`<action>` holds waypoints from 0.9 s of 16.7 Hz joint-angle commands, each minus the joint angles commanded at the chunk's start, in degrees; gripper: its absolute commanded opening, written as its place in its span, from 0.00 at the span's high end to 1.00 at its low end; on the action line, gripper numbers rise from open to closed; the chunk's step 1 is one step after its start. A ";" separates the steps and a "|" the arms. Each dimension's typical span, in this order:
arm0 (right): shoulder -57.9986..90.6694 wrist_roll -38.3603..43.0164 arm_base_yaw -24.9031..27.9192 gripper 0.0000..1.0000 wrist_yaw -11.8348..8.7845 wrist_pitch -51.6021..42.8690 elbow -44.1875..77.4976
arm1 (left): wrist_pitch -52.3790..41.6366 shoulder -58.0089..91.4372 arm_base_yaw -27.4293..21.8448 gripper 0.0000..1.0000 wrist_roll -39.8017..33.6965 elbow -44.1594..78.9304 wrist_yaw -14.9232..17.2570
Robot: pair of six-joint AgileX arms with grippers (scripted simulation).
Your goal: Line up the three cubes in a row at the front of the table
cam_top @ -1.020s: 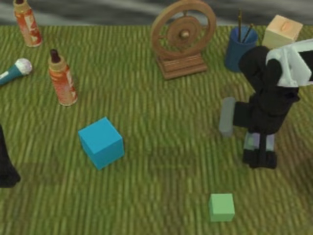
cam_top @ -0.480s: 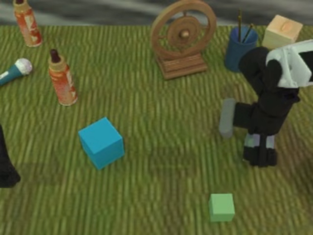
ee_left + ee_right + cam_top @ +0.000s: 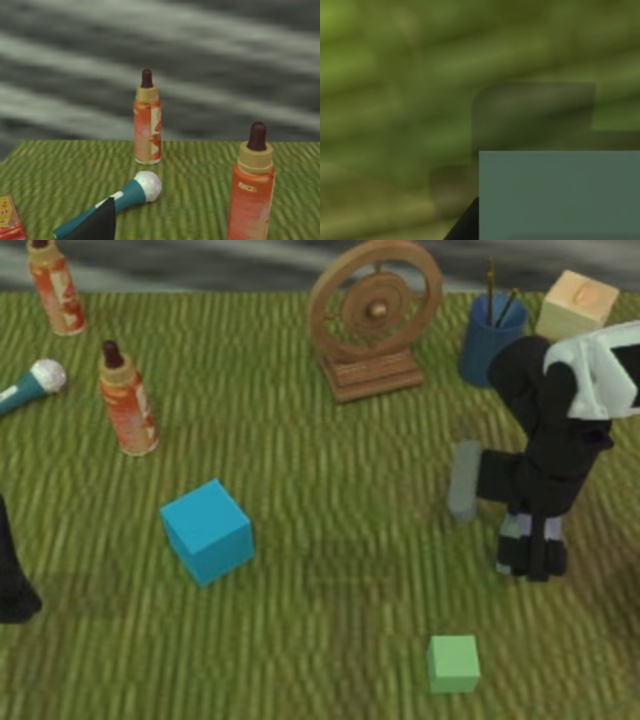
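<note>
Olive-green striped table [image 3: 330,600], grey backdrop behind. Right gripper [image 3: 531,558]: right side of table, fingers clamped on the pale grey-blue cube [image 3: 531,528], which fills the near corner of the right wrist view with its shadow on the table. Bright cyan-blue cube [image 3: 206,531]: left of centre, tilted. Small light green cube [image 3: 453,663]: front, right of centre. Left arm [image 3: 12,585]: parked at left edge; finger state cannot be told. Rear items: wooden wheel [image 3: 373,315], two orange dropper bottles [image 3: 127,400], microphone [image 3: 30,386], blue pen cup [image 3: 490,335].
</note>
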 joint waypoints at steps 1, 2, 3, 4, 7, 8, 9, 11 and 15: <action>0.00 0.00 0.00 1.00 0.00 0.00 0.00 | 0.00 0.00 0.00 0.00 0.00 0.00 0.00; 0.00 0.00 0.00 1.00 0.00 0.00 0.00 | 0.00 0.00 0.00 0.00 0.00 0.00 0.00; 0.00 0.00 0.00 1.00 0.00 0.00 0.00 | 0.00 0.00 0.00 0.00 0.00 0.00 0.00; -1.63 0.74 0.15 1.00 -0.46 -1.47 0.14 | 0.00 0.00 0.00 0.00 0.00 0.00 0.00; -2.53 0.59 0.32 1.00 -0.44 -3.70 1.38 | 0.00 0.00 0.00 0.00 0.00 0.00 0.00; -3.26 0.50 0.44 1.00 -0.40 -5.34 2.27 | 0.00 0.00 0.00 0.00 0.00 0.00 0.00; -4.08 0.46 0.52 1.00 -0.37 -7.20 3.24 | 0.00 0.00 0.00 0.00 0.00 0.00 0.00; -5.87 0.46 0.63 1.00 -0.42 -11.08 5.22 | 0.00 0.00 0.00 0.00 0.00 0.00 0.00; -8.18 0.59 0.66 1.00 -0.51 -15.38 7.51 | 0.00 0.00 0.00 0.00 0.00 0.00 0.00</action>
